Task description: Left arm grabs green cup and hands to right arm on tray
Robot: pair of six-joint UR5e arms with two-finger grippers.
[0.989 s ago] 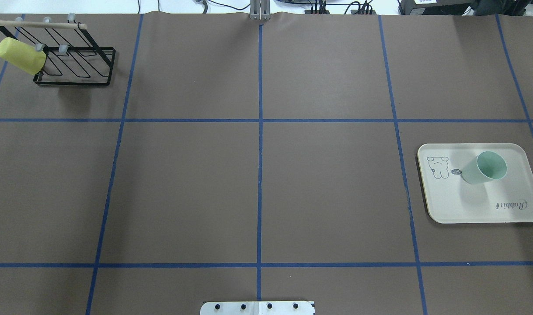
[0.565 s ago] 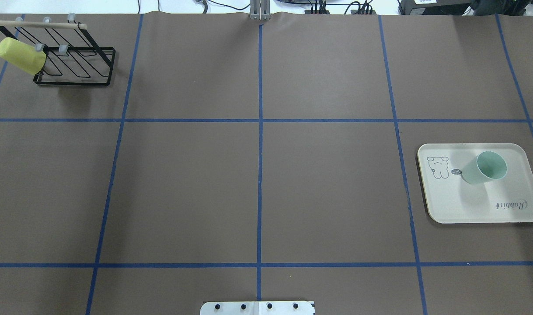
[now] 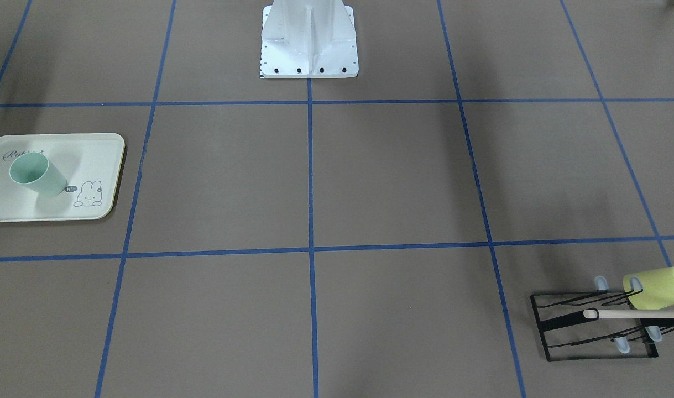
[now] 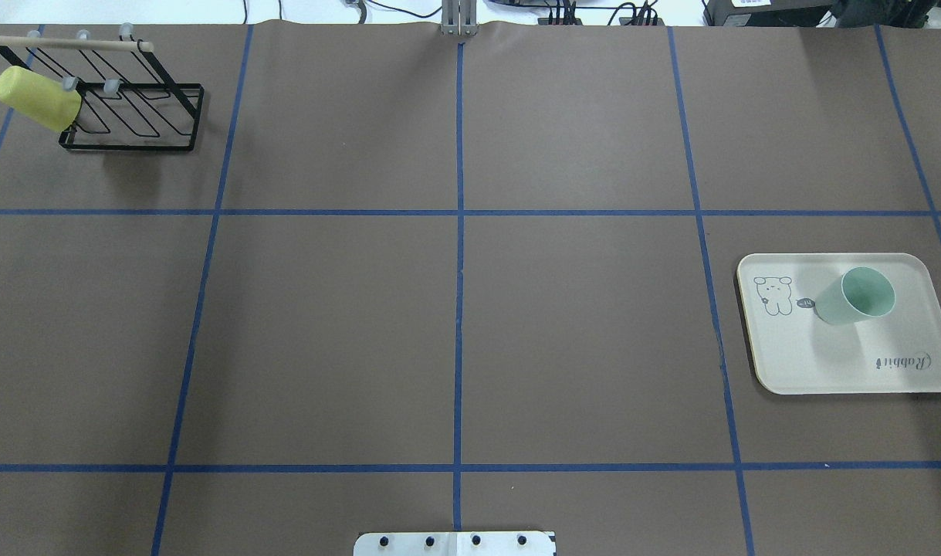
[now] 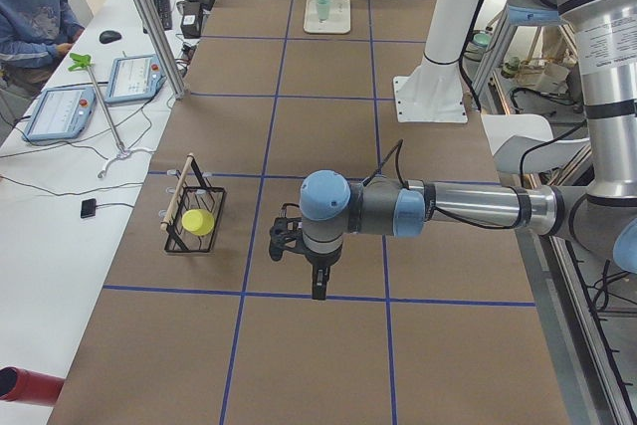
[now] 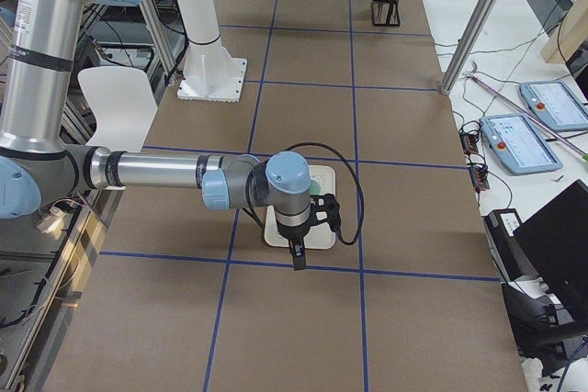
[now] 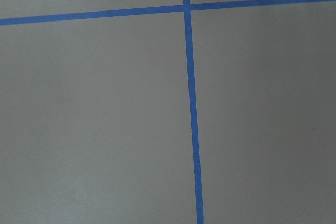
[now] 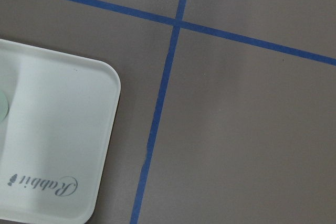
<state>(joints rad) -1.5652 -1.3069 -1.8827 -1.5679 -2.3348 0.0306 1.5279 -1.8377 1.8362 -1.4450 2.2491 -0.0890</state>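
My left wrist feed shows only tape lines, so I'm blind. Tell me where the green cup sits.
Observer: The green cup stands upright on the tray, on the robot's right side.
Operator: Now locate the other cup.
Observer: The yellow cup hangs on the black rack, far left corner.
Operator: Report the left tool.
Observer: The left tool points down above bare table; open or shut, I cannot tell.
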